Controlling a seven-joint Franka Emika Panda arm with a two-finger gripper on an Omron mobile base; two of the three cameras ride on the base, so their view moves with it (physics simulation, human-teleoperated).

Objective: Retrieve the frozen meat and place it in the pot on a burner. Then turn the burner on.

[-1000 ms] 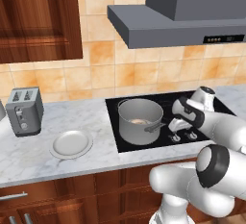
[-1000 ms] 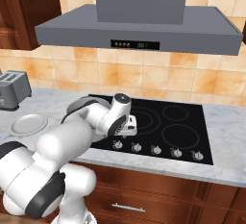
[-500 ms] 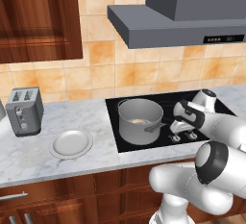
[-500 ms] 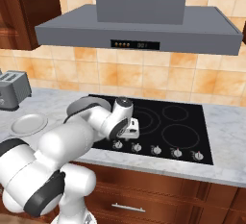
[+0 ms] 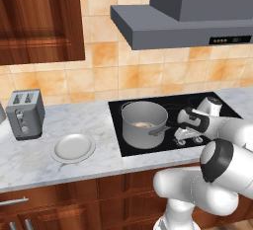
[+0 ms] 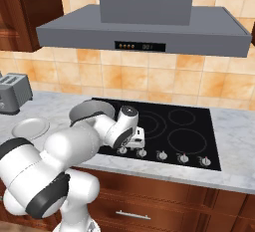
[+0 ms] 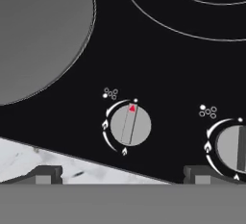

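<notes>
The grey steel pot (image 5: 144, 124) stands on the front left burner of the black glass cooktop (image 5: 197, 103), covering that burner. A small reddish-tan piece, the frozen meat (image 5: 143, 124), lies on the pot's floor. My gripper (image 5: 185, 136) hovers low to the right of the pot, over the row of knobs at the cooktop's front edge, open and empty. In the hand view the leftmost silver knob (image 7: 130, 125) sits just ahead of the gap between my fingertips (image 7: 46, 174), its red mark pointing up. The pot's grey wall (image 7: 38, 35) fills the upper left there.
A second knob (image 7: 235, 146) lies to the right, with several more along the front (image 6: 162, 155). A white plate (image 5: 74, 147) and a grey toaster (image 5: 24, 113) stand on the marble counter to the left. The range hood (image 5: 183, 21) hangs above.
My hand has sunk a little and drifted toward the cooktop's front edge, closer to the knobs. The jaws stay open. Pot and meat have not moved.
</notes>
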